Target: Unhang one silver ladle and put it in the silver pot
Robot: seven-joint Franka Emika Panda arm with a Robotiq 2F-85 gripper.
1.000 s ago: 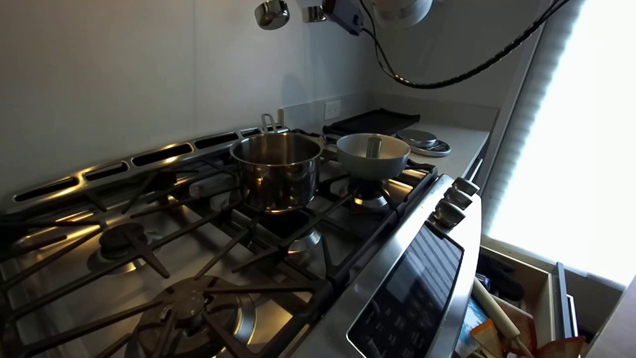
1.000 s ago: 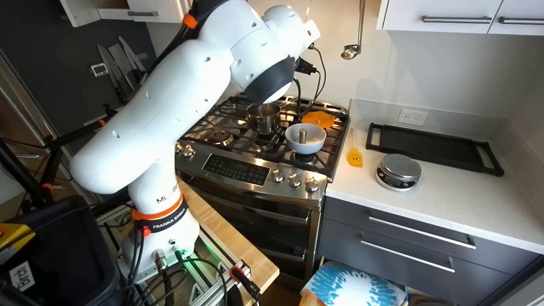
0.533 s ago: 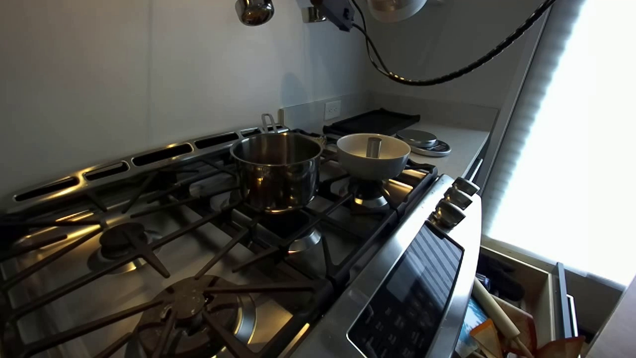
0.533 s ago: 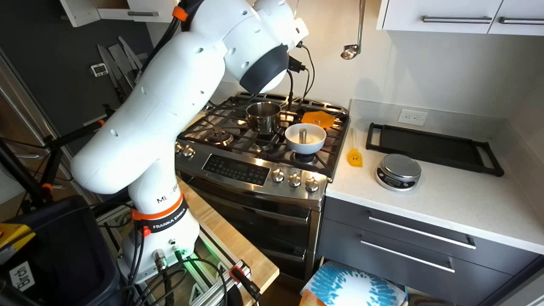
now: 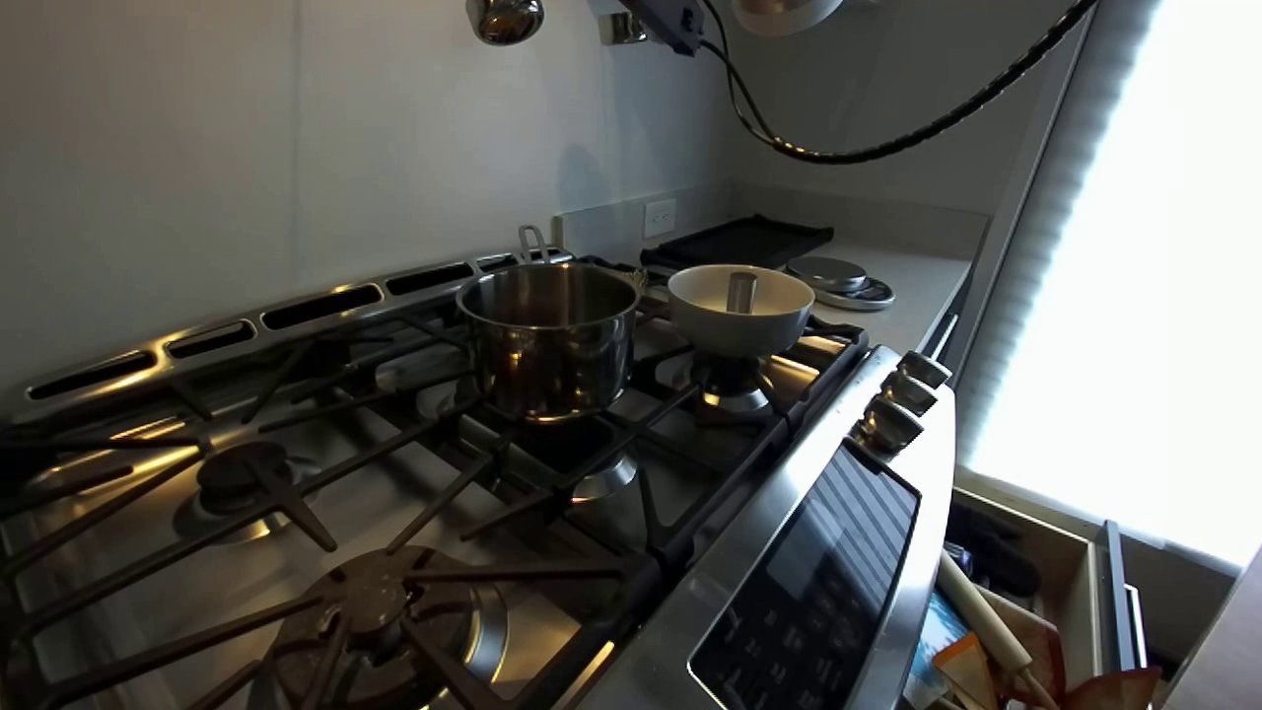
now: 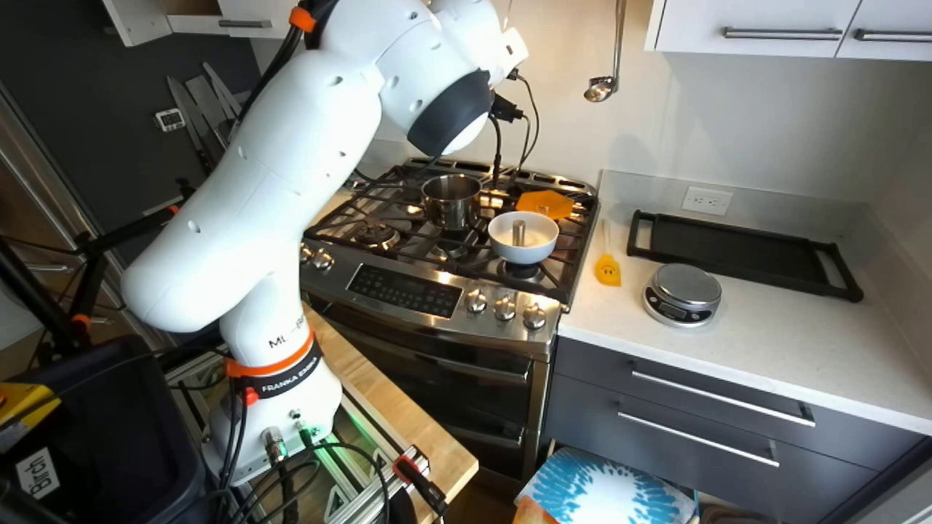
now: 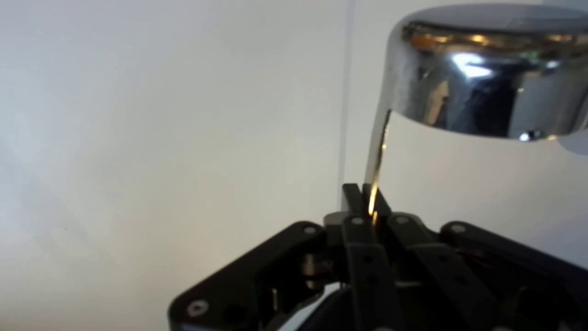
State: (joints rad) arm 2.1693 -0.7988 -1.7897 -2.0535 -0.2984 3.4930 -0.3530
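**Silver ladle (image 7: 487, 82) gripped; silver pot (image 5: 552, 370) below**

The gripper (image 7: 364, 195) was closed on the ladle's thin handle — jaws nearly together — with the ladle's cup beyond the fingertips. In an exterior view, the silver pot stood on the stove (image 5: 394, 483), well below the cup and slightly to its right as seen there; alignment in depth could not be told. The coming move most likely called for centring over the pot, then lowering. The ladle pointed cup-down; its long axis ran from cup to gripper, apparently near upright, with the handle's far end out of sight.
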